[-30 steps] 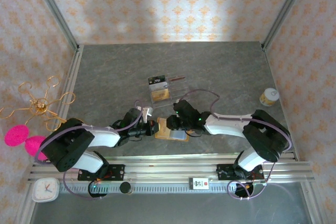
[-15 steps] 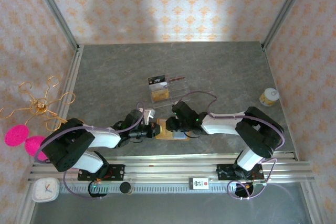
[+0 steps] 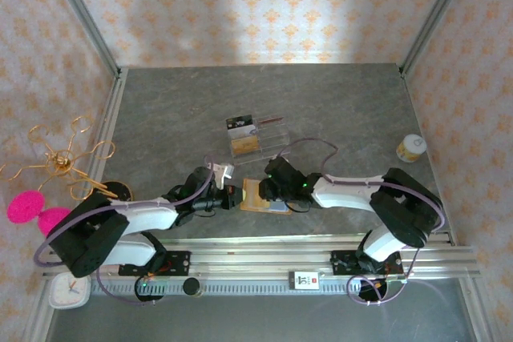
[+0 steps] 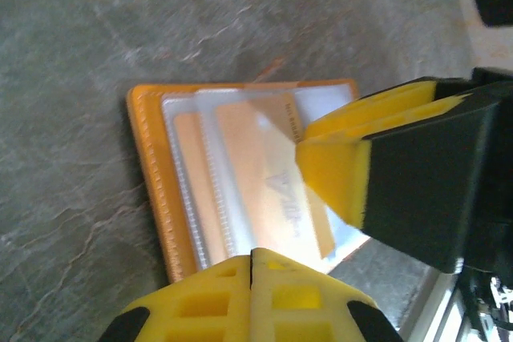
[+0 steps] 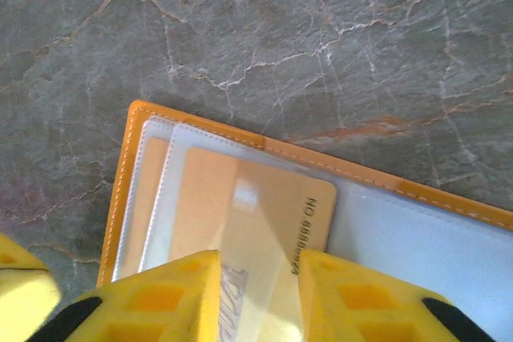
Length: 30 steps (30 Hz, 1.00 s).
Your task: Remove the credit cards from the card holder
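The card holder (image 3: 258,198) lies open and flat on the table, orange-tan with clear sleeves (image 5: 417,238). A pale gold credit card (image 5: 240,214) sticks partly out of a sleeve, and a second card (image 4: 192,190) sits in the sleeve behind it. My right gripper (image 5: 258,278) hovers over that card with its jaws apart, and the card lies flat under the gap. My left gripper (image 4: 252,258) is shut with nothing between the tips, right at the holder's edge, opposite the right gripper's fingers (image 4: 353,158). In the top view the two grippers meet over the holder.
A clear acrylic stand (image 3: 256,138) with cards in it stands behind the holder. A small jar (image 3: 410,147) is at the right. A gold wire rack (image 3: 64,162), pink pieces (image 3: 32,210) and a small clock (image 3: 68,290) sit at the left.
The right gripper's jaws have widened a little over the card. The left gripper has hardly moved, staying shut at the holder's left edge.
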Each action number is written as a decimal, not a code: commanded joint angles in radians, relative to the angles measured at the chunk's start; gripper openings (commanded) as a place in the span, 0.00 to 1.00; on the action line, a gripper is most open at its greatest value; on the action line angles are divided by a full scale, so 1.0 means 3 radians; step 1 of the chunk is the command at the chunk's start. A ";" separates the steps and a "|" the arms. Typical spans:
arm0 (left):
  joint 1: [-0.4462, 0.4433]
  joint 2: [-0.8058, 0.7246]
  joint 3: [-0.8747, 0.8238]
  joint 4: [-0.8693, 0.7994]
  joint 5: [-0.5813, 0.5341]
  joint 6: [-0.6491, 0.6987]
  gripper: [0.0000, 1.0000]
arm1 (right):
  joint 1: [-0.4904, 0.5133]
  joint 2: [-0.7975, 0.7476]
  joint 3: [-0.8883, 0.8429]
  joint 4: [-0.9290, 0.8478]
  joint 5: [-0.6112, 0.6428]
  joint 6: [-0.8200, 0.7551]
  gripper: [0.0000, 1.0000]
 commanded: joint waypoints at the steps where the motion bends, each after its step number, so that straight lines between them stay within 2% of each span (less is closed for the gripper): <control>1: -0.0021 -0.0094 0.0194 -0.0117 -0.0073 0.0116 0.00 | 0.0014 -0.0239 0.0008 -0.0150 0.0198 -0.0097 0.31; 9: -0.0133 0.0610 0.0627 0.0192 0.0006 0.0167 0.00 | -0.0154 -0.0181 0.0016 -0.0040 -0.0247 -0.0119 0.30; 13: -0.0130 0.0817 0.0730 0.0081 -0.0065 0.0296 0.00 | -0.0192 -0.0086 0.0013 0.0007 -0.0322 -0.0118 0.30; 26: -0.0104 0.1012 0.0443 -0.0072 -0.0238 0.0287 0.00 | -0.0197 0.0017 -0.0233 0.0088 -0.0413 0.0117 0.30; 30: -0.0078 0.1020 0.0242 0.0050 -0.0171 0.0219 0.00 | -0.0197 0.0026 -0.0334 0.0228 -0.0559 0.0102 0.28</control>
